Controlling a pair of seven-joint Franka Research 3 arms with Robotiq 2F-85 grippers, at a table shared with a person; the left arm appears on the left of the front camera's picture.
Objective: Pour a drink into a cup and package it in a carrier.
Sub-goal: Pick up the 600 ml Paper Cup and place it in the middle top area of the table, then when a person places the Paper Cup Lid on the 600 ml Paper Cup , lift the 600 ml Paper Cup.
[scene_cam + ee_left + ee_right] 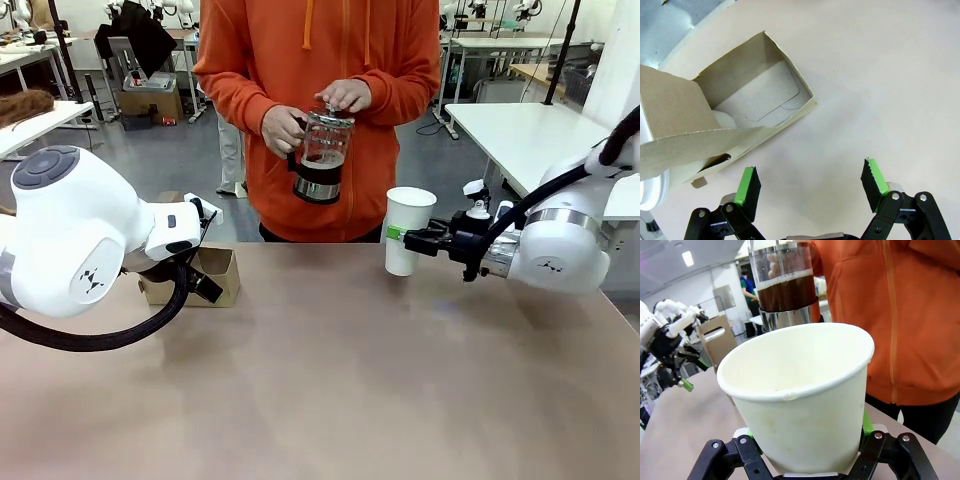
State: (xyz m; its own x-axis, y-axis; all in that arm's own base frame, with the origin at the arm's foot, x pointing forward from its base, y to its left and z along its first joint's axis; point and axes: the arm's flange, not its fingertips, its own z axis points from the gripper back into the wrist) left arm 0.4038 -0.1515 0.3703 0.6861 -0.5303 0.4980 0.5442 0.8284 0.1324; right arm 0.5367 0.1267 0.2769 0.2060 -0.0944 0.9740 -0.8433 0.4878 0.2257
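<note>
Right claw [405, 237] gripping the open-topped cup [410, 212], person [330, 60] holding the drink [318, 180] beyond it, left claw [810, 186] gaping wide beside the carrier [735, 75]

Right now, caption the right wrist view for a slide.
Right end effector holds an open, empty paper cup before a person's coffee pitcher.

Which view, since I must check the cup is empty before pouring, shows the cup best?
The right wrist view: the cup is close, open-topped, its inside looking empty. The front view shows it side-on in the right gripper, interior hidden. The left wrist view faces the carrier.
</note>
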